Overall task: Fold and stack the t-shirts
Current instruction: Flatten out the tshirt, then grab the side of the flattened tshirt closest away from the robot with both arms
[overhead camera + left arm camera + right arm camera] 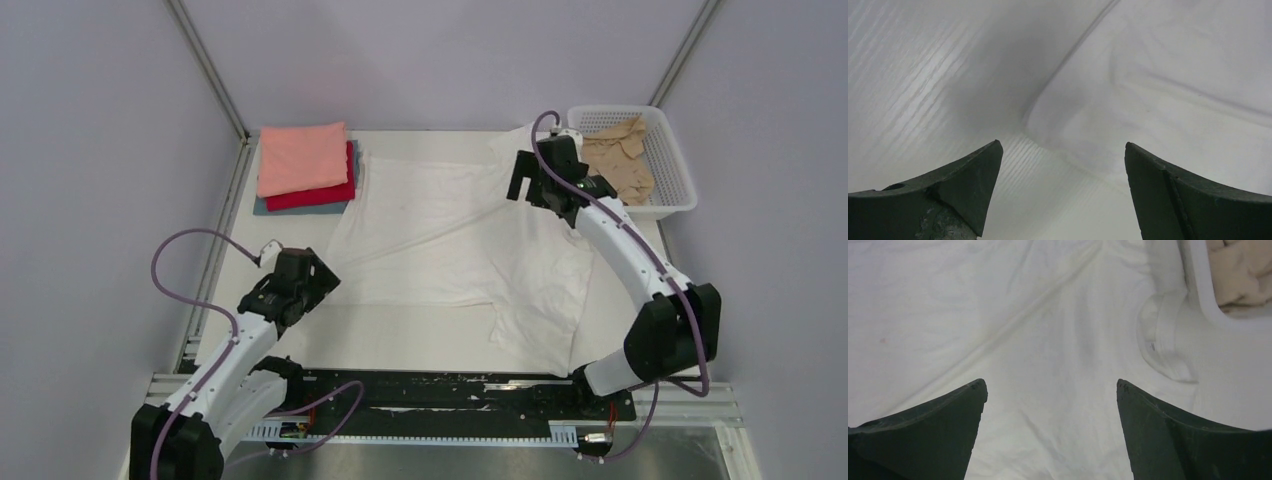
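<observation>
I see a white t-shirt point(440, 220) spread rumpled under my right jaws, a tan shirt point(615, 160) bunched beyond them, and a folded pink-topped stack point(300, 158) beyond my left jaws.

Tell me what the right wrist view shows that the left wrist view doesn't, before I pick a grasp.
Only the right wrist view: the collar of the white t-shirt, and the basket rim with the tan t-shirt inside. Only the left wrist view: a corner of the white t-shirt's edge lying on the table. Both: bare table, white cloth spread flat below, and an open, empty pincer, the right pincer and the left pincer.
</observation>
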You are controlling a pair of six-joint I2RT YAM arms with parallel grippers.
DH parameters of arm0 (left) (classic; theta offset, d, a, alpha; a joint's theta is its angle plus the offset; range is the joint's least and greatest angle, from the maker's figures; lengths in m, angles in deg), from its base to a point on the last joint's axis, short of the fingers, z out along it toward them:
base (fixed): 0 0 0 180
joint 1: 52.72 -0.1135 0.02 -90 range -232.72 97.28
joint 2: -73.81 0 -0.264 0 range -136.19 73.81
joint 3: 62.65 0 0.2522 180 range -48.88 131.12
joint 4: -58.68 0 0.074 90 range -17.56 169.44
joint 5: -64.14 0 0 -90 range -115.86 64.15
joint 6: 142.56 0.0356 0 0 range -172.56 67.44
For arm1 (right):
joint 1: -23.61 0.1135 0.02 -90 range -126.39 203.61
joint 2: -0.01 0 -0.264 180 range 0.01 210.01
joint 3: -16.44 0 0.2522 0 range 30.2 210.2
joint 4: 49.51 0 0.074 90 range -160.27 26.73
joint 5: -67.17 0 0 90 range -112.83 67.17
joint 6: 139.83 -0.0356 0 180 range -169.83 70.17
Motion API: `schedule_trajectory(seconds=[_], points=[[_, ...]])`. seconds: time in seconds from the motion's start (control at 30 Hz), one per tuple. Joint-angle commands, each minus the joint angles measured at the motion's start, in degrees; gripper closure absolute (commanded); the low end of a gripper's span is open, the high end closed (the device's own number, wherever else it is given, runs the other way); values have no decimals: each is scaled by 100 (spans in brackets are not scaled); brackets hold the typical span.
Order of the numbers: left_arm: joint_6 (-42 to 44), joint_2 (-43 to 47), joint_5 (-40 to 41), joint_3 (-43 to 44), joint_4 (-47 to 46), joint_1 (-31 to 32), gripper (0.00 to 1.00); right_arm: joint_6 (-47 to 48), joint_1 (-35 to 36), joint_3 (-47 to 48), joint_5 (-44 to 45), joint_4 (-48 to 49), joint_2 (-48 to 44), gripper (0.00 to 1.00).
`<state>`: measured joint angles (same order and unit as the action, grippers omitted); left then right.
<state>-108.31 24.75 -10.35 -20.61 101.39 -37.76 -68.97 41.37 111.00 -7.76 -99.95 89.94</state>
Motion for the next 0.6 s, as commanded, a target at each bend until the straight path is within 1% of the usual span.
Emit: schedule_trajectory(seconds=[0.0, 0.07, 0.1, 0.27, 0.4, 0.47, 0.57], points=[[-489, 263, 396, -385, 466, -115, 0, -1118, -103, -1413, 295, 368, -852, 0], [-581, 268, 330, -506, 334, -188, 2, -1191, -77, -1918, 135, 431, -1246, 0], [-660, 248, 273, -570, 228, -200, 5, -1198, -65, -2100, 121, 442, -1423, 0], [-843, 37, 233, -831, -270, -221, 16, -1197, -55, -2761, 75, 407, -2219, 0], [-887, -418, 96, -763, -541, -222, 33, -1168, -52, -3002, 29, 272, -2698, 0], [-928, -631, 36, -723, -610, -222, 45, -1169, -60, -3003, 105, 61, -2899, 0], [-970, -849, -107, -848, -958, -220, 50, -1145, -53, -2985, 141, -294, -3082, 0]])
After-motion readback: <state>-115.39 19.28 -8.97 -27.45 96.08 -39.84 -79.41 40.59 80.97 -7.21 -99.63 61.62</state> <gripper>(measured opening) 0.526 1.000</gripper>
